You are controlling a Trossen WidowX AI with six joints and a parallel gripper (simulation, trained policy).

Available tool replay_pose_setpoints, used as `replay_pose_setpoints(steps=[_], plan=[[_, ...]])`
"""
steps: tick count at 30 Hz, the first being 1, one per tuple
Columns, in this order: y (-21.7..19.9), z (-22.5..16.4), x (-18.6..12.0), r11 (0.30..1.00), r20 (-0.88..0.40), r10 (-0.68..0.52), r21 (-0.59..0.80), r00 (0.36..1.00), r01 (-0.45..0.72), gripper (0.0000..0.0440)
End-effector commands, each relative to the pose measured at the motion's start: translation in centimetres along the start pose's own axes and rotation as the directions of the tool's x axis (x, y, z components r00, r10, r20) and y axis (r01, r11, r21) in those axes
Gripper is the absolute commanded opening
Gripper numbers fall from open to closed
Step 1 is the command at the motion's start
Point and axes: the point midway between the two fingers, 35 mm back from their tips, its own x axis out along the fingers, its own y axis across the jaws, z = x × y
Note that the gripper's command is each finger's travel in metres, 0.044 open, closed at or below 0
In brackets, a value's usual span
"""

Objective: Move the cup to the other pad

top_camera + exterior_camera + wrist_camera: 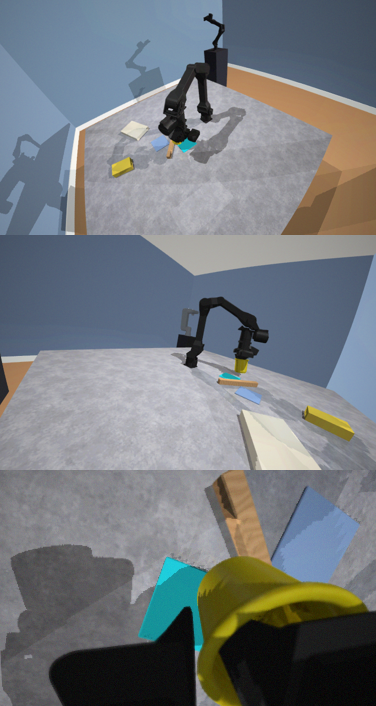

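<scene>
A yellow cup (176, 143) (241, 366) (225, 587) is held roughly upright, raised above the table. My gripper (241, 358) (198, 611) is shut on the cup's wall, one finger inside the rim and one outside. The cyan pad (187, 146) (228, 376) (167, 597) lies below, partly covered by the cup and a finger in the wrist view. The blue pad (159, 143) (249, 395) (322, 535) lies on the other side of a wooden bar, with nothing on it. The marbles cannot be made out; the finger hides most of the cup's inside.
The wooden bar (169, 151) (238, 382) (252, 527) lies between the pads, close to the cup in the wrist view. A cream block (134, 130) (273, 431) lies beyond the blue pad. A yellow block (121, 167) (327, 423) lies farther out. Another arm stands on a dark pedestal (215, 66) behind.
</scene>
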Motion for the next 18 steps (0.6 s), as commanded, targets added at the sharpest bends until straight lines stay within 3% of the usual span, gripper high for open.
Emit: replay_pose_setpoints(steps=[1, 18], plan=[[0.2, -0.4, 0.5, 1.0, 0.005, -0.006, 0.007, 1.0, 0.006, 0.0], [1.4, -2.8, 3.6, 0.999, 0.025, -0.017, 0.029, 1.0, 0.017, 0.0021]])
